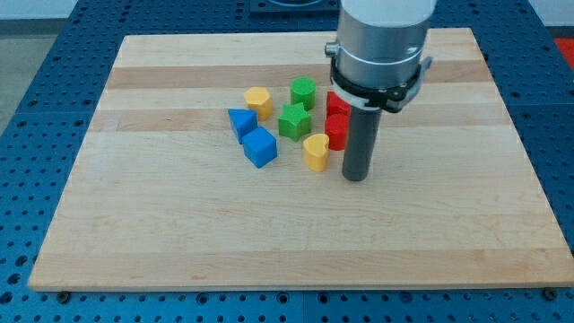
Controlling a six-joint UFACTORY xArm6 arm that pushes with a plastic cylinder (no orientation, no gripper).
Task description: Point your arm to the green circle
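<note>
The green circle [303, 91] is a short green cylinder near the top of the cluster of blocks. My tip [356, 177] rests on the board below and to the right of it, just right of the yellow heart [315, 152] and below the two red blocks [337, 131]. The green star [293, 121] lies directly below the green circle. The arm's body hides part of the upper red block [334, 103].
A yellow hexagon [258, 101] lies left of the green circle. A blue triangle [240, 120] and a blue cube [260, 146] lie at the cluster's left. The wooden board [179, 224] sits on a blue perforated table [45, 54].
</note>
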